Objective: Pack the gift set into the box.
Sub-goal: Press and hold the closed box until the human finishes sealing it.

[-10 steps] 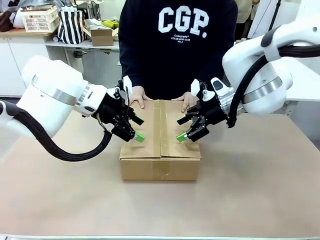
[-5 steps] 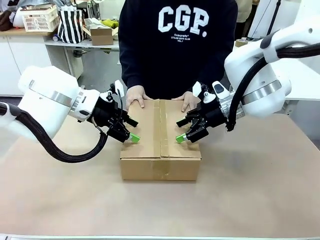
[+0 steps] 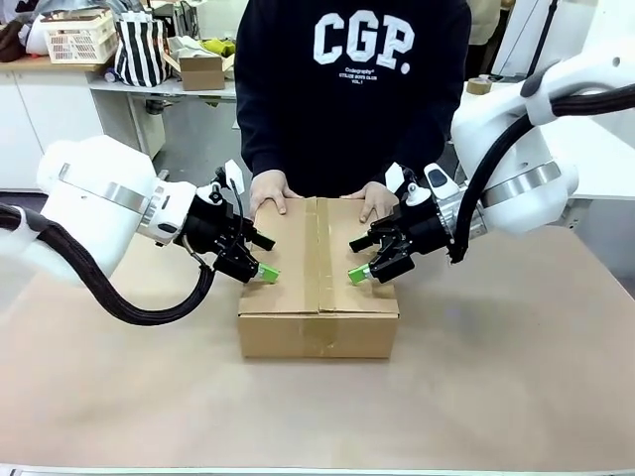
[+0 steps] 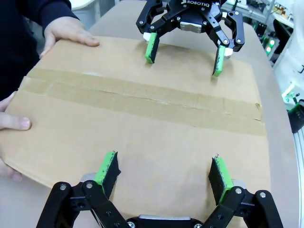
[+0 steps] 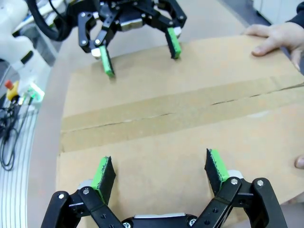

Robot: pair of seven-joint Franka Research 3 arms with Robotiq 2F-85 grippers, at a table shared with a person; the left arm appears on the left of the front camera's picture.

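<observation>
Nearest the camera lay the brown table (image 3: 476, 387), and in the middle of it sat the box (image 3: 317, 297), its flaps folded down and a strip of brown tape (image 4: 142, 97) running along the centre seam. The left gripper (image 3: 265, 257) hung over the box's left half with its green-padded fingers (image 4: 108, 170) spread wide apart and nothing between them. The tips were low over the cardboard, though whether they touched it could not be told. Facing it across the taped seam, the right gripper (image 3: 358, 260) hung over the right half of the lid in the same way, fingers wide apart and empty. The seam lay between the two grippers, ahead of each one's fingertips, so the box top stretched under and in front of both. Just past the grippers the person's hands rested flat on the far edge of the lid: one hand (image 3: 270, 190) just behind the left gripper, the other hand (image 3: 372, 202) just behind the right gripper, neither touching a finger. Beyond the box, at the far side of the table, stood the person in a dark sweatshirt (image 3: 352, 89) with white letters.
</observation>
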